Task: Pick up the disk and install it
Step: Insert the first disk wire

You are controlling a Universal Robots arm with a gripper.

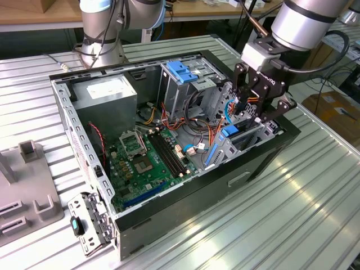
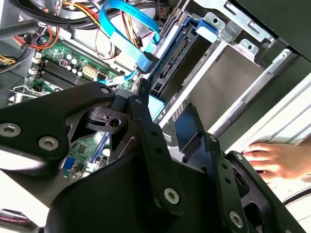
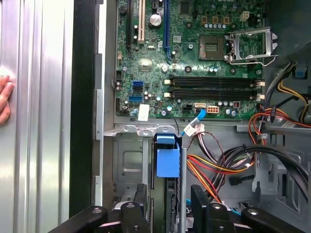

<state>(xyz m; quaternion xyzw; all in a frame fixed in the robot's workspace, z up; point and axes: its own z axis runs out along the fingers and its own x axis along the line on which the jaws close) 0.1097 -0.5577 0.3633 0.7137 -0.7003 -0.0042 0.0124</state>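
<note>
One dark disk in a blue plastic carrier (image 3: 167,158) stands in the black metal computer case (image 1: 225,185). One black gripper (image 3: 169,191) straddles it, fingers (image 3: 141,206) parted, gripping nothing.

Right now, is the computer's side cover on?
No, the case lies open on its side, with the green motherboard in plain sight in the exterior view.

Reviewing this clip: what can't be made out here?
- Disk: in the first wrist view, one end is hidden behind the gripper.
- How deep it sits in the bay: the gripper blocks this in the exterior view.
- Hand: cut off by the picture edge in both wrist views, with the rest of the person out of frame.
</note>
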